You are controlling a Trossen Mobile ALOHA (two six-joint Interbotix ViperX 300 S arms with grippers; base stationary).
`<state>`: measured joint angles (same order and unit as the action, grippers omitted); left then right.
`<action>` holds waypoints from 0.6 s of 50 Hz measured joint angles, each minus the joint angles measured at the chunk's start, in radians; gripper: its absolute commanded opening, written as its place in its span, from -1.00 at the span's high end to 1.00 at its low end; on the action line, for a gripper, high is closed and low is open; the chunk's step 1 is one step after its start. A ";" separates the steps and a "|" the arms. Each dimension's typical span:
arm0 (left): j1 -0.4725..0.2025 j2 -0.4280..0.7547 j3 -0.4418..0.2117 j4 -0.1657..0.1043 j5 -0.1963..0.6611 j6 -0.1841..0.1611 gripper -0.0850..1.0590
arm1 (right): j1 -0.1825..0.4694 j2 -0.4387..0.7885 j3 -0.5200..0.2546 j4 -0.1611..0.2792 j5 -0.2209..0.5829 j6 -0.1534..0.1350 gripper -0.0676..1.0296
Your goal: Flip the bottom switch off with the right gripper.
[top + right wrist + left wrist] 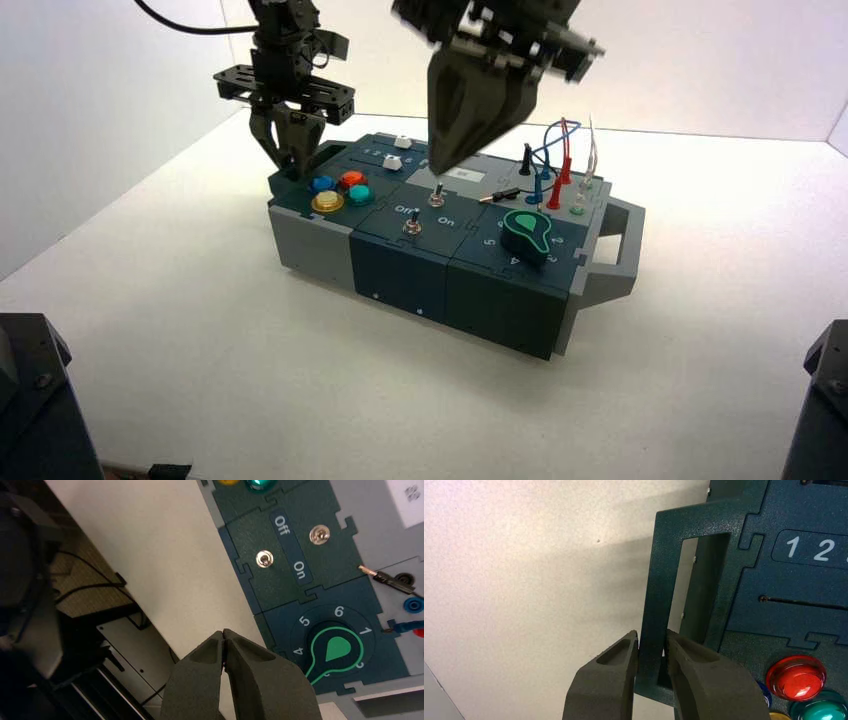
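My right gripper (pixel 223 632): clenched, above box. Left (pixel 651 636): closed on handle (pixel 655 590). Labels: Off/On beside bottom switch (pixel 264 558).

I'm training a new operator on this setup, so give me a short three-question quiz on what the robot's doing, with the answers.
1. Multiple choice: what is the left pincer closed on?
A) the red button
B) the dark handle at the box's left end
C) a slider cap
2. True or false: the right pincer is shut and clear of the bottom silver toggle switch.
3. Fill in the blank: on the label strip between that switch and the rear silver toggle switch, the lettering reads "Off" and "____".

Key: 1 B; 2 true; 3 On.
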<state>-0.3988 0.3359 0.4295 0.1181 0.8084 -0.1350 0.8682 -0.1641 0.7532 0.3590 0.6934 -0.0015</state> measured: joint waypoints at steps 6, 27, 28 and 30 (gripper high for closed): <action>0.000 0.000 0.000 0.000 -0.002 0.000 0.90 | 0.000 0.041 -0.003 0.000 -0.008 0.002 0.92; 0.000 0.000 0.003 0.000 -0.005 0.006 0.90 | -0.018 0.156 -0.044 -0.012 -0.046 0.000 0.92; 0.000 0.000 0.003 -0.002 -0.005 0.008 0.90 | -0.023 0.161 -0.044 -0.012 -0.049 0.000 0.92; 0.000 0.000 0.003 -0.002 -0.005 0.009 0.90 | -0.032 0.170 -0.046 -0.014 -0.054 0.000 0.92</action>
<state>-0.3988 0.3359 0.4326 0.1166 0.8038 -0.1258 0.8360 0.0061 0.7072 0.3451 0.6397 -0.0015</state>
